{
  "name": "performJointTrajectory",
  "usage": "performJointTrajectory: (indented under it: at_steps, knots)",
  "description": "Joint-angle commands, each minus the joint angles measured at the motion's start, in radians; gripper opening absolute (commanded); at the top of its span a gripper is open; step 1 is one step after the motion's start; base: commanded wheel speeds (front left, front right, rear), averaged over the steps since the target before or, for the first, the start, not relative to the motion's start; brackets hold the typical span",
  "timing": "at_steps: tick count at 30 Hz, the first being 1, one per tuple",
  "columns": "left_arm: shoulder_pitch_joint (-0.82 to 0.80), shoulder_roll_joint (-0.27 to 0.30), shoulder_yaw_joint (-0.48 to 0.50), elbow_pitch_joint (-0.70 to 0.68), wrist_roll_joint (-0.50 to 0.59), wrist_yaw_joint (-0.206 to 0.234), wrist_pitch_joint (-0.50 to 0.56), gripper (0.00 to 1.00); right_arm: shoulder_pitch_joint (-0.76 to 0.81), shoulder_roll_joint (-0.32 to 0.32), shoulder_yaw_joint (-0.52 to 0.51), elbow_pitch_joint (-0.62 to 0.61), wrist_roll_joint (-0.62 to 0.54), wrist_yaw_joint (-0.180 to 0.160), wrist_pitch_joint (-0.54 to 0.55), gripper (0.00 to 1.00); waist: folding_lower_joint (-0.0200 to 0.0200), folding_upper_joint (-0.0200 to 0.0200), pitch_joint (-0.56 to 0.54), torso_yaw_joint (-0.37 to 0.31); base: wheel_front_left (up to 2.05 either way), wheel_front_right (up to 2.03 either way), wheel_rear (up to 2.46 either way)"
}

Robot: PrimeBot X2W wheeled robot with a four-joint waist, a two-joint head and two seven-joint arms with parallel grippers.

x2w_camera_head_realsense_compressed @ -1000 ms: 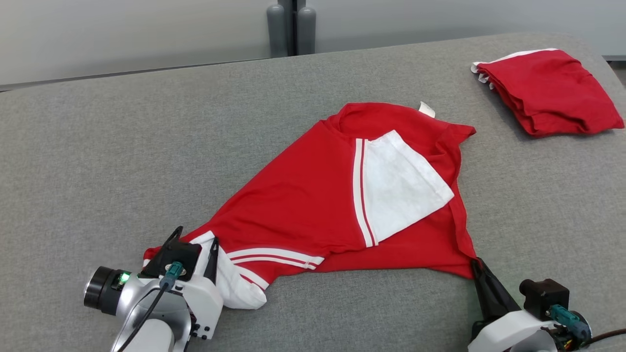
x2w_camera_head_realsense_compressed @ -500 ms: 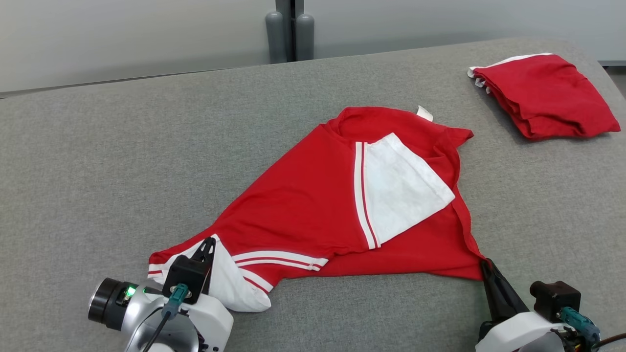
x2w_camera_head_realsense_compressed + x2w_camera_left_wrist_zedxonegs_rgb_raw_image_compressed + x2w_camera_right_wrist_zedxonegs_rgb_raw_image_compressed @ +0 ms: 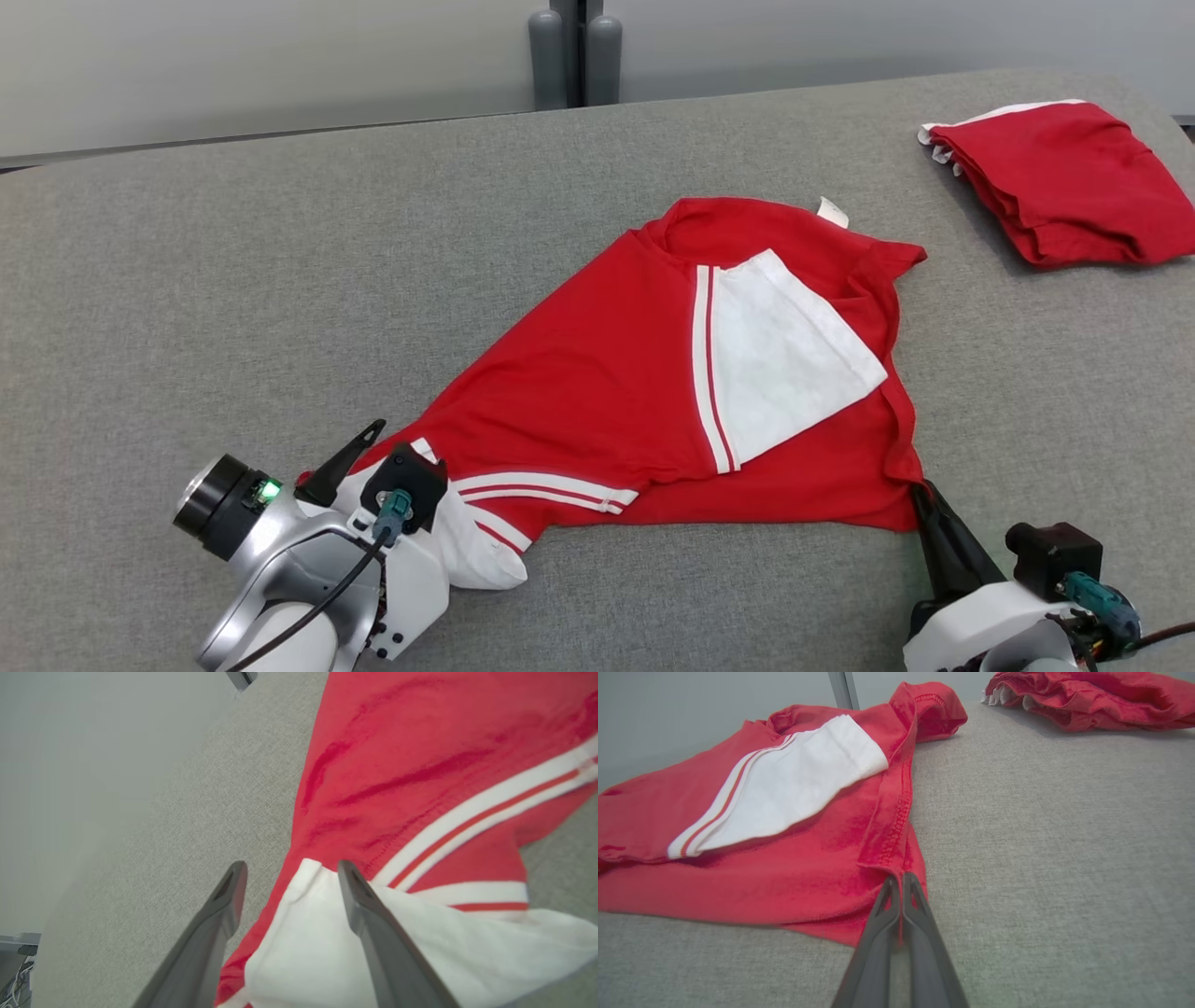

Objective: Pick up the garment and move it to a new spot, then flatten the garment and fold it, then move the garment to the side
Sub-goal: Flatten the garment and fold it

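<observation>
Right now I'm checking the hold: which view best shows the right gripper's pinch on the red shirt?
The right wrist view: close up, the right gripper is shut on a hem corner of the red shirt. The head view shows that pinch smaller. The left wrist view shows its white-sleeved end.

Likely a robot test lab, broad grey fabric-covered table [image 3: 187,280], bare pale wall panels [image 3: 233,65] behind, dark grey post [image 3: 579,51] at their seam, loose white cables [image 3: 14,981] beyond the table's edge, red garment [image 3: 607,392] spread out, folded red garment [image 3: 1064,177] well apart
</observation>
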Motion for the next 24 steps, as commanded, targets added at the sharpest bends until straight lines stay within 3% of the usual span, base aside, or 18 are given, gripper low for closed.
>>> performJointTrajectory:
  at_steps: [1,3,4,5,8,10,16,24]
  knots:
    - [-0.018,0.011,-0.006,0.017,0.0,-0.016,0.012,1.0,-0.015,-0.004,-0.001,-0.003,0.006,-0.002,-0.001,0.0,0.0,0.0,0.008,-0.008,0.0,0.0,0.0]
    - [-0.032,0.016,-0.013,0.031,-0.002,-0.028,0.029,0.97,-0.022,-0.002,0.0,-0.004,0.006,-0.002,-0.001,0.0,0.0,0.0,0.015,-0.014,0.0,0.0,0.0]
    - [-0.038,0.02,-0.016,0.037,0.0,-0.033,0.038,0.8,-0.025,-0.002,0.001,-0.004,0.007,-0.002,-0.001,0.0,0.0,0.0,0.018,-0.017,0.0,0.0,0.0]
    - [-0.039,0.023,-0.017,0.043,0.002,-0.034,0.043,0.53,-0.027,-0.002,0.001,-0.005,0.008,-0.002,-0.001,0.0,0.0,0.0,0.021,-0.019,0.0,0.0,0.0]
    - [-0.045,0.026,-0.022,0.054,-0.001,-0.036,0.055,0.3,-0.028,-0.001,-0.002,-0.007,0.012,-0.002,-0.001,0.0,0.0,0.0,0.028,-0.023,0.0,0.0,0.0]
    - [-0.045,0.03,-0.026,0.063,-0.003,-0.041,0.064,0.0,-0.029,-0.001,-0.005,-0.008,0.014,-0.002,-0.001,0.0,0.0,0.0,0.032,-0.025,0.0,0.0,0.0]
    - [-0.028,0.026,-0.018,0.031,-0.025,-0.018,0.02,0.0,-0.028,-0.005,-0.014,-0.012,0.015,-0.002,-0.001,0.0,0.0,0.0,0.035,-0.021,0.0,0.0,0.0]
    - [0.094,-0.023,0.099,-0.151,-0.144,0.101,-0.261,0.0,0.012,-0.016,-0.073,-0.076,0.033,-0.002,-0.001,0.0,0.0,0.0,0.027,-0.004,0.0,0.0,0.0]
